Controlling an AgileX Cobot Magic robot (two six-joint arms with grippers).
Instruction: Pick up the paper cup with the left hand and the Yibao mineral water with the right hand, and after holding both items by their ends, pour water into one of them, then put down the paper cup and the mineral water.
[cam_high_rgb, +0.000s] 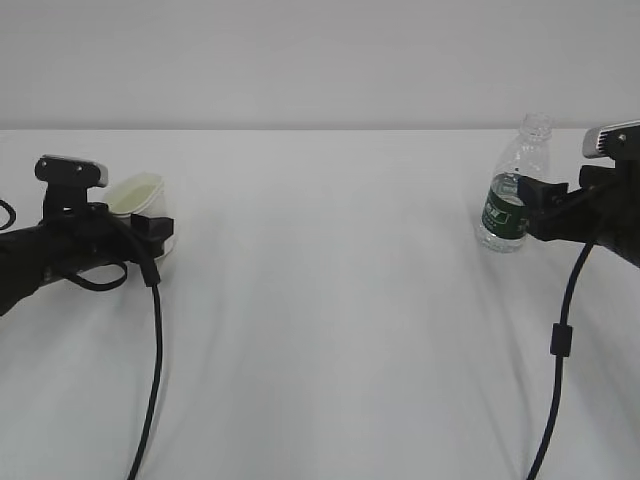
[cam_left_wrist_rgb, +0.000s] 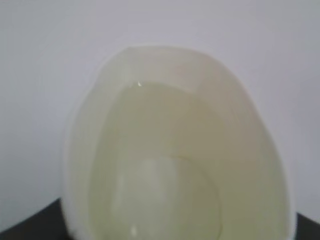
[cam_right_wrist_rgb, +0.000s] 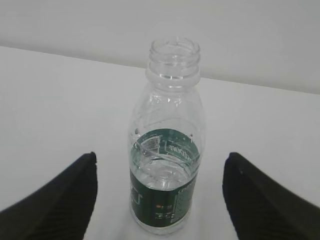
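The paper cup (cam_high_rgb: 138, 195) sits tilted in my left gripper (cam_high_rgb: 152, 232), which is shut on it at the far left, low over the table. In the left wrist view the cup (cam_left_wrist_rgb: 175, 150) fills the frame, with clear liquid in its cream inside and a black fingertip (cam_left_wrist_rgb: 30, 227) at the lower corner. The Yibao mineral water (cam_high_rgb: 512, 190) stands upright and uncapped on the table at the right. My right gripper (cam_high_rgb: 542, 205) is open just short of it. In the right wrist view the bottle (cam_right_wrist_rgb: 165, 165) stands beyond the fingers (cam_right_wrist_rgb: 60, 195), with a gap on each side.
The white table (cam_high_rgb: 330, 300) runs back to a pale wall. Black cables (cam_high_rgb: 155, 350) (cam_high_rgb: 560, 340) hang from the left arm and the right arm over the table's front.
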